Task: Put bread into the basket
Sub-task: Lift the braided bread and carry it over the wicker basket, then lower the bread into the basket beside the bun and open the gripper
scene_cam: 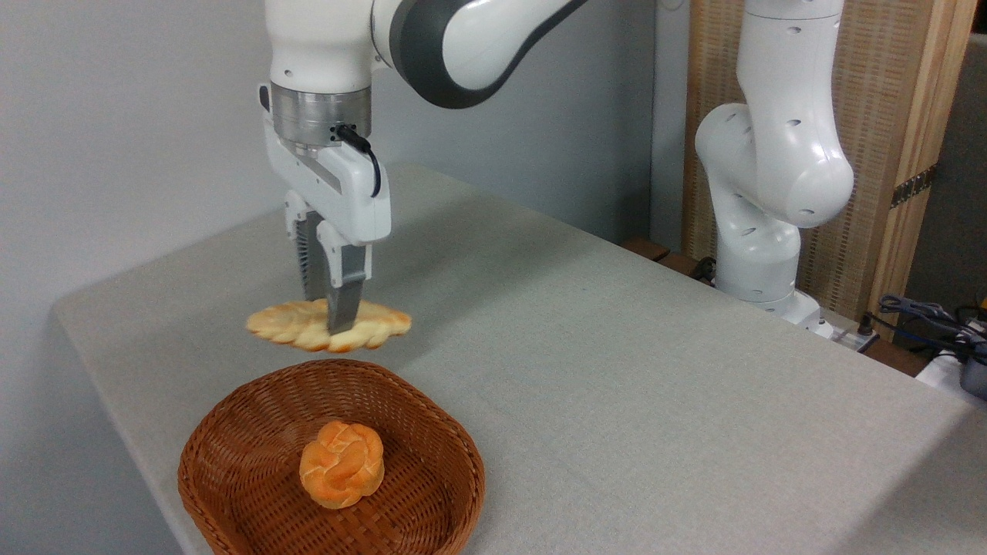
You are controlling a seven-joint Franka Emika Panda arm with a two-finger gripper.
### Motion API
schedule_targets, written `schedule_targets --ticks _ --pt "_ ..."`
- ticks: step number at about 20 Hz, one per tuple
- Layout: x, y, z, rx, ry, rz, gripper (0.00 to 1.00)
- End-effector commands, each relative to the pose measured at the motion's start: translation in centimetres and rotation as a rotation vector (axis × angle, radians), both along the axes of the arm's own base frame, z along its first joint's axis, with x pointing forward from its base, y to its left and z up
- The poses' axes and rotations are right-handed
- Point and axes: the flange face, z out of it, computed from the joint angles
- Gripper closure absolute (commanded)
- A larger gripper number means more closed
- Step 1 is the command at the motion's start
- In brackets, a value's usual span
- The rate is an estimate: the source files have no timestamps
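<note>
Camera view: gripper (333,324) clamps bread (328,326) at mid-length.
Loaf hangs level, clear of the table (617,370), just behind the basket (231,455) rim.

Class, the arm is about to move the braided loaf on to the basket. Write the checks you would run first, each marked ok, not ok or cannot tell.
1. Gripper shut on the braided loaf: ok.
2. Loaf lifted clear of the table: ok.
3. Loaf level, held near its middle: ok.
4. Loaf directly above the wicker basket: not ok, it hangs behind the far rim.
5. Free room in the basket beside the round orange bun: ok.
6. Grip firm enough for the move: cannot tell.
</note>
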Motion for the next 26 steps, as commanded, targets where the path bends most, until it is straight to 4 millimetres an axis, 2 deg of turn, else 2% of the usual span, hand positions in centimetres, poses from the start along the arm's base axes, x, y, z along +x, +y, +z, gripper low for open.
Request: schedule_targets --ticks 1,2,3,4,6,12,19,23,26 --pt "1.9 2.6 0.9 -0.034 -0.108 0.053 0.44" --pt "2.3 3.0 0.7 -0.034 -0.128 0.063 0.31" --pt "2.6 3.1 0.6 -0.031 -0.148 0.068 0.08" --pt "3.0 3.4 0.2 -0.029 -0.159 0.075 0.0" --pt "3.4 3.9 -0.2 -0.026 -0.168 0.087 0.0" --pt "4.1 3.7 -1.2 -0.018 -0.181 0.087 0.0" --pt "4.0 3.8 -0.8 -0.021 -0.185 0.094 0.0" --pt "3.2 4.1 0.8 -0.032 -0.185 0.099 0.0" --pt "1.8 4.1 0.8 -0.02 -0.071 0.086 0.0"
